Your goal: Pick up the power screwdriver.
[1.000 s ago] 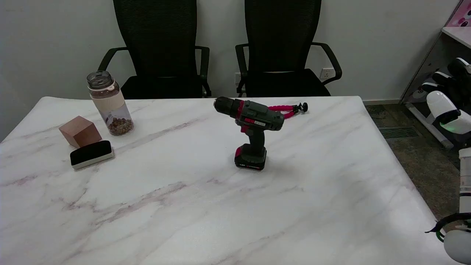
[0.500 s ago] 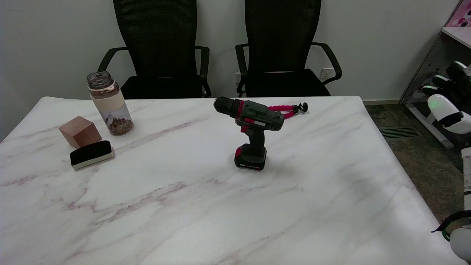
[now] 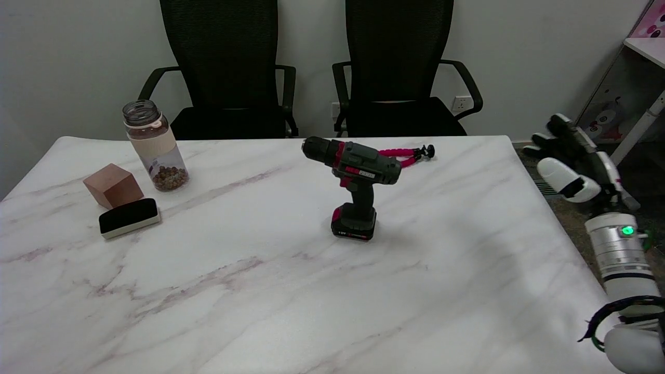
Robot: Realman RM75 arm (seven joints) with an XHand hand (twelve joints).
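Upright, the power screwdriver [image 3: 356,188] stands on its battery base near mid-table [image 3: 291,291], chuck pointing left, nothing touching it. Right hand [image 3: 569,161] hangs past the table's right edge, well apart from the tool, holding nothing; fingers look loosely spread, tho can't tell exactly how far open.

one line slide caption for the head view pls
Power screwdriver stands upright mid-table on its battery base; the right hand hangs off the table's right edge, holding nothing.
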